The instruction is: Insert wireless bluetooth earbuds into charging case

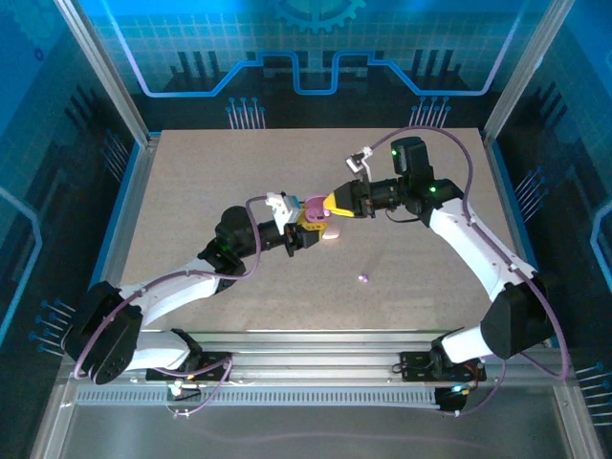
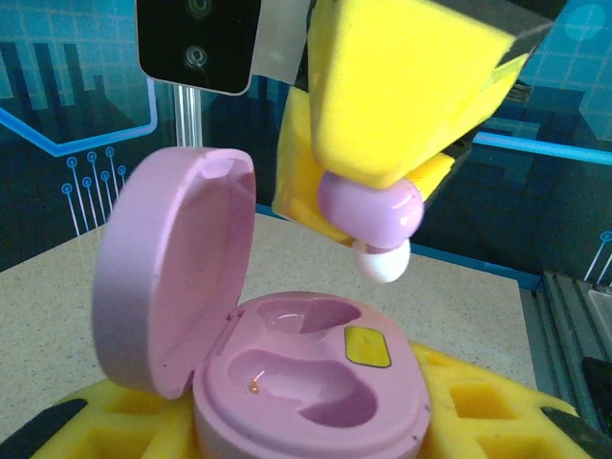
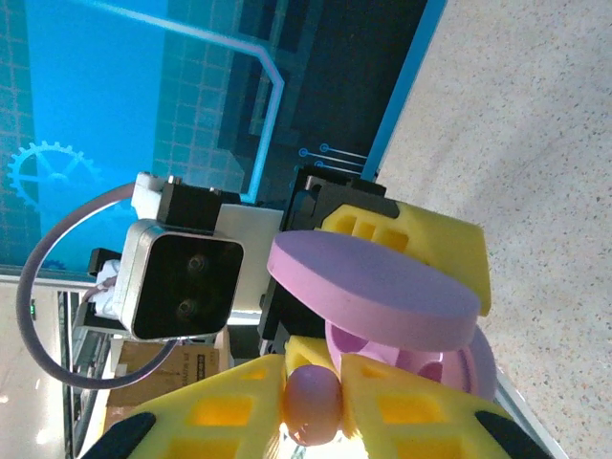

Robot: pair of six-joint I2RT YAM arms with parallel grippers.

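Observation:
My left gripper (image 1: 304, 228) is shut on the base of the pink charging case (image 2: 316, 382), which it holds above the table. The case's lid (image 2: 172, 277) stands open at the left. Both of its sockets are empty. My right gripper (image 1: 334, 204) hangs just above the case, its yellow fingers (image 2: 402, 86) shut on a lilac earbud (image 2: 371, 208) whose white tip (image 2: 382, 263) points down over the far socket, a little apart from it. In the right wrist view the earbud (image 3: 313, 402) sits pinched between the pads, with the lid (image 3: 373, 287) just beyond. A second lilac earbud (image 1: 362, 277) lies on the table.
A pale pink oval case (image 1: 332, 232) lies on the speckled table (image 1: 191, 191) just below the two grippers. The left wrist camera (image 3: 182, 277) faces the right gripper at close range. Metal frame posts and blue walls surround the table.

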